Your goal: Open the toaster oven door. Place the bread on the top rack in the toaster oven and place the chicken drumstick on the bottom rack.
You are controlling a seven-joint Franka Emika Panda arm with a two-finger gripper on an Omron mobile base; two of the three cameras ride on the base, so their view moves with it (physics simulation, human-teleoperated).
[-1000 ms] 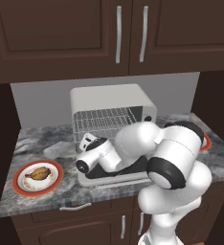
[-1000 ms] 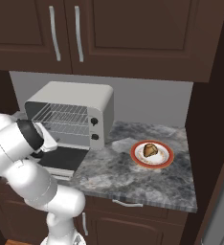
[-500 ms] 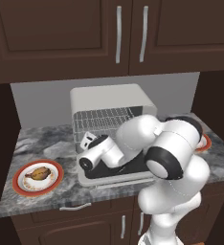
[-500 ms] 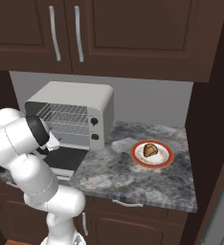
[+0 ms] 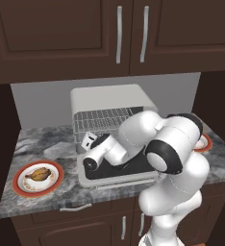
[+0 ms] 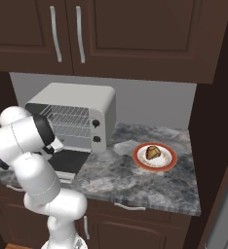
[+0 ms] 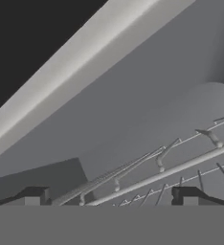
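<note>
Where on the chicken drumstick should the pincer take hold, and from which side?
Take the chicken drumstick across its narrow width near the middle, coming straight down from above: it lies flat on its plate, and the raised rim would likely block a sideways approach.

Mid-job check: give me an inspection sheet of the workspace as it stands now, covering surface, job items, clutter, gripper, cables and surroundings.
Surface: grey marbled counter.
Job's things: toaster oven against the back wall, its door folded down flat; wire racks inside, bare. Chicken drumstick on a red-rimmed plate left of the oven. Bread on a second plate to the oven's right.
Clutter: nothing seen.
Grippers: gripper open, holding nothing, at the oven mouth beside a rack.
Cables: nothing seen.
Surroundings: dark wood cabinets above, drawers below.
</note>
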